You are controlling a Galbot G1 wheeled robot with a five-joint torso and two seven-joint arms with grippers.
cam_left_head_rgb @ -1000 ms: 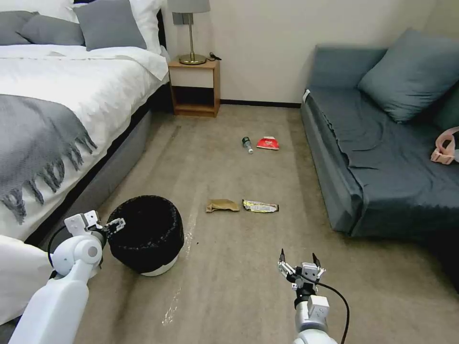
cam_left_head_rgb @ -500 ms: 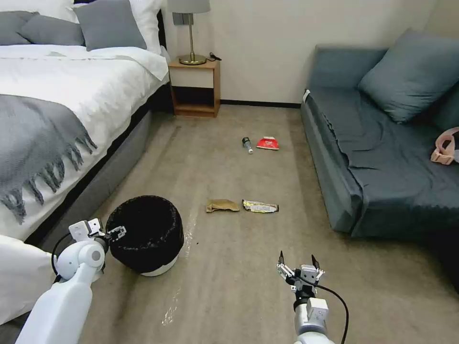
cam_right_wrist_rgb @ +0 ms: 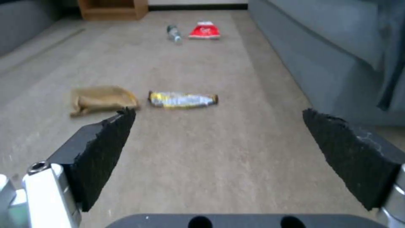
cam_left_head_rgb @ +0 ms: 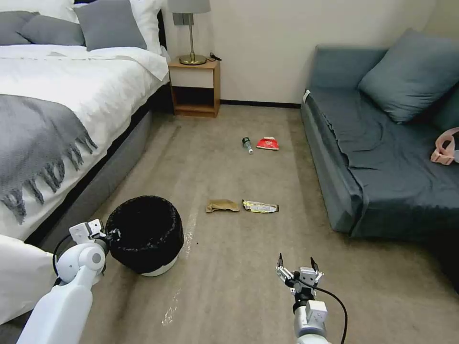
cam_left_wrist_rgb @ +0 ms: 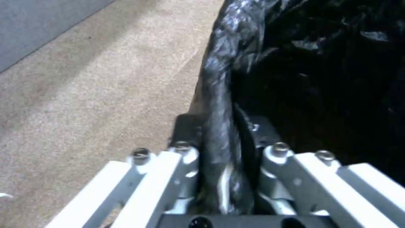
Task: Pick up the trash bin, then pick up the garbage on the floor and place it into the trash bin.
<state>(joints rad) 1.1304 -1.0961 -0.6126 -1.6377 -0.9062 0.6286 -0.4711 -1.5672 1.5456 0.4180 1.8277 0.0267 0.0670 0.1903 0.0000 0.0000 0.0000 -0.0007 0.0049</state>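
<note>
Left hand: at the near-left side of the trash bin, closed on the bin's rim. Left wrist view confirms it: the hand straddles the rim, one finger outside and one inside, with the crinkled black liner bag pinched between them.

Trash bin: small, round, white base, black liner folded over the rim. It stands on the carpet floor just beside the bed, on the robot's left. Interior dark; contents cannot be made out.

Garbage, all lying on the floor, apart from the bin:
- crumpled brown paper bag, to the right of the bin and slightly farther out;
- flat yellow-silver wrapper, just beside the paper bag on its right, not touching;
- clear bottle with green label, on its side, farther out toward the nightstand;
- red snack packet, just right of the bottle.

Right hand: held low in front of the robot, above bare carpet, nearer than the paper bag and the wrapper. Fingers spread wide, holding nothing. In the right wrist view the hand has its two black pads well apart, with the paper bag and wrapper lying beyond them, the bottle and red packet farther back.

Sofa: along the right side of the floor.
</note>
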